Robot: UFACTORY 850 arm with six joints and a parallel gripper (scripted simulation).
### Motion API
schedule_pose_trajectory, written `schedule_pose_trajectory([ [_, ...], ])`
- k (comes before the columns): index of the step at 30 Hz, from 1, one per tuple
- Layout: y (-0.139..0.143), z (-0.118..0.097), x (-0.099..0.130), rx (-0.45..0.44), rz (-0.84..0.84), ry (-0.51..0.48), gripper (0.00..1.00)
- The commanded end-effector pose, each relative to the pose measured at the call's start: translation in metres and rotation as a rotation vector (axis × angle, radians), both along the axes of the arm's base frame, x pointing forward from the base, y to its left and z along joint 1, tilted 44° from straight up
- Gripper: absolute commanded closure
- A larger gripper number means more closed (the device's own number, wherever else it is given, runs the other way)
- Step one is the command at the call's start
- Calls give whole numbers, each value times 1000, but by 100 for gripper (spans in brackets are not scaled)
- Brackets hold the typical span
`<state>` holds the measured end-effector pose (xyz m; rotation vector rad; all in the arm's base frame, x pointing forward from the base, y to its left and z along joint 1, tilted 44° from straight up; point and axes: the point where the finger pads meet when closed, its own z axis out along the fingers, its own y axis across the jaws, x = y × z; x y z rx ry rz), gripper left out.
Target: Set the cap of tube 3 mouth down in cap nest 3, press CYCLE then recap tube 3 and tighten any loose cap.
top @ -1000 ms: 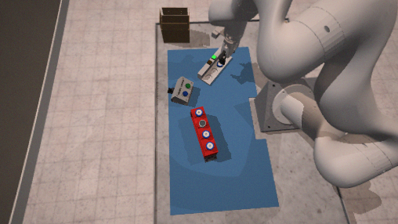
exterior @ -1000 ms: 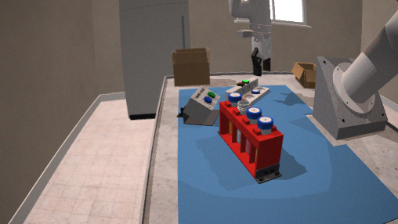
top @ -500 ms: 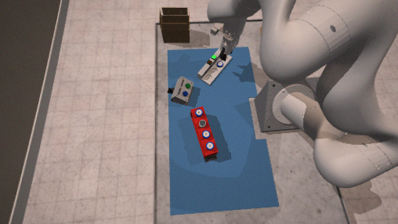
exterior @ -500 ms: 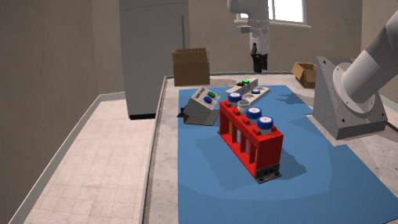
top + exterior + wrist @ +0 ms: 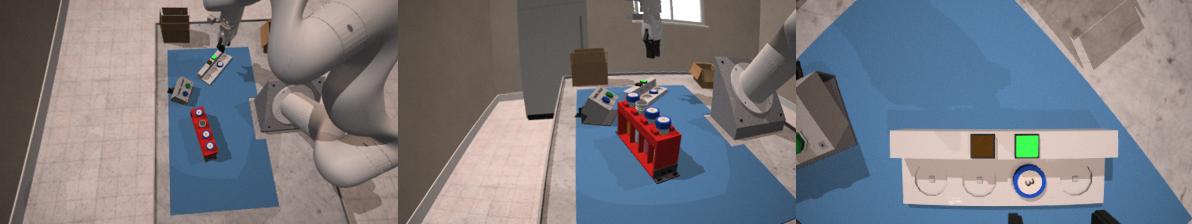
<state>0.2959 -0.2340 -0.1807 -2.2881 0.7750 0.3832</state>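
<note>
Claw [image 5: 221, 47] [image 5: 652, 57] [image 5: 1058, 219] hovers part-open and empty near cap 3 [image 5: 220, 63] [image 5: 653, 92] [image 5: 1029, 181]. With the green lamp [image 5: 214, 57] [image 5: 643, 81] [image 5: 1027, 146] lit, recapping seems due: centre over the cap, then grip.

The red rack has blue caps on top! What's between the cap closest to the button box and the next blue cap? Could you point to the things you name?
A tube without a cap [image 5: 202, 123] [image 5: 642, 106]. The top and exterior views both show it.

Before me the pale stone table [image 5: 302, 176] [image 5: 562, 157] [image 5: 1168, 100] carries a blue mat [image 5: 223, 196] [image 5: 633, 200] [image 5: 936, 60], two brown boxes [image 5: 176, 29] [image 5: 589, 68] near its far edge, and my arm's grey base [image 5: 270, 124] [image 5: 731, 125].
</note>
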Motion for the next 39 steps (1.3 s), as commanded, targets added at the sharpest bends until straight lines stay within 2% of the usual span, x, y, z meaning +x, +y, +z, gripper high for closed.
schedule_pose_trajectory([
  [1,-2,1,1,-2,0,-1,54],
  [29,87,-93,-6,-2,0,-1,54],
  [39,87,-94,-6,-2,0,-1,54],
])
